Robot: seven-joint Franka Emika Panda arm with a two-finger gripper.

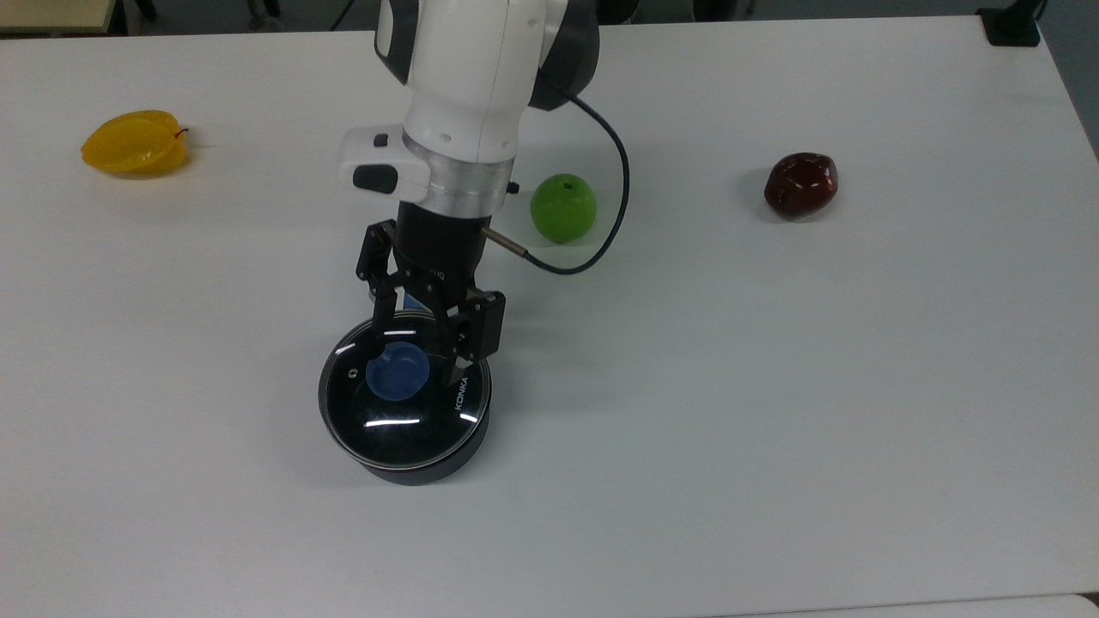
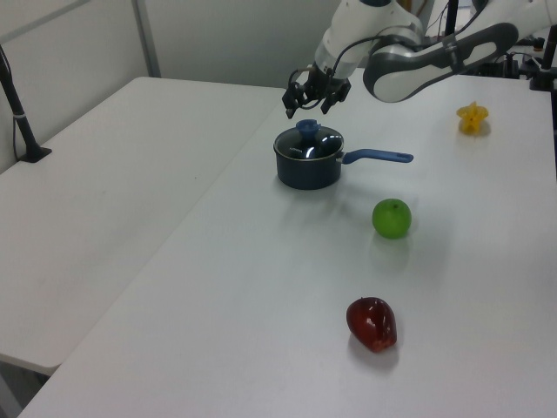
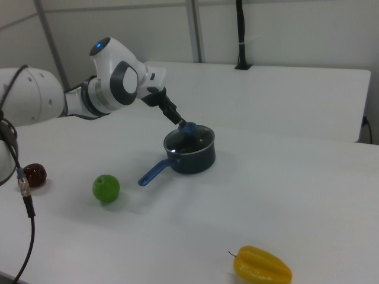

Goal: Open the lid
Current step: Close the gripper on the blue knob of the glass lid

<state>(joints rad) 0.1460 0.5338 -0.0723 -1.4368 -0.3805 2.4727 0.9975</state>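
Your glass lid [image 1: 405, 396] sits closed on the black saucepan [image 2: 306, 167] on the white table [image 1: 773, 386], its blue knob [image 1: 397, 371] under your gripper [image 1: 414, 354], fingers spread wide and holding nothing, green apple [image 1: 562, 209] nearby.

Lab: white tables [image 2: 130, 218], partition walls [image 3: 284, 29], robot arm [image 1: 472, 77].

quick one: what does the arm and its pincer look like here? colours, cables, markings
White arm with dark grey joint sections and a silver wrist ring. The black two-finger pincer has linkage-style fingers. A black cable loops from the wrist. A blue light glows on one joint in the right view.
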